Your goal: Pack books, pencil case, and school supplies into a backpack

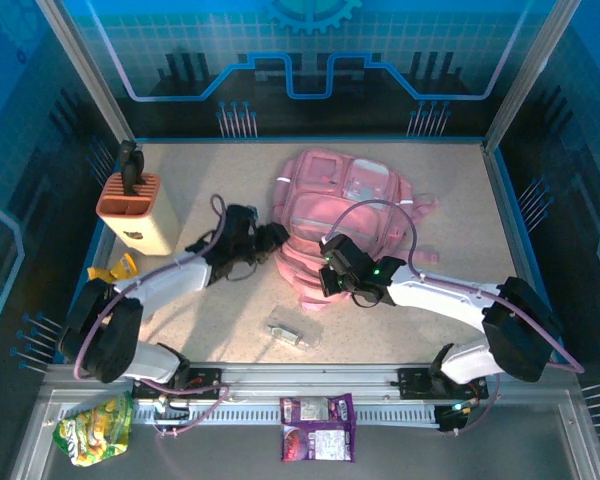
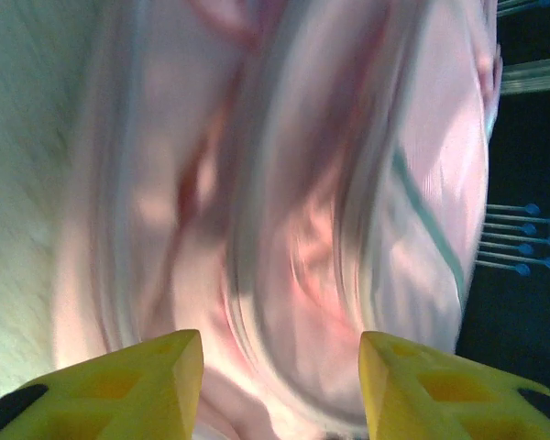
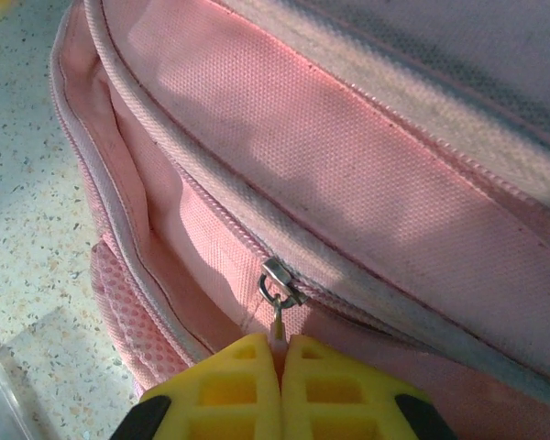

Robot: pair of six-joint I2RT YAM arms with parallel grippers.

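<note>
The right claw (image 3: 280, 346) is pinched shut on the zipper pull (image 3: 277, 293) of the pink backpack (image 3: 376, 174), which lies straight ahead of its tips. The left claw (image 2: 280, 353) stands parted, gripping nothing, with blurred pink fabric just beyond it. A small clear item (image 1: 288, 333) lies to the left of the right claw.

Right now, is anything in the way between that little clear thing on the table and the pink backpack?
Nothing lies on the table between the school supplies and the backpack; that strip is bare. But at the backpack's near edge the right gripper is shut on a zip pull, beside that path.
</note>
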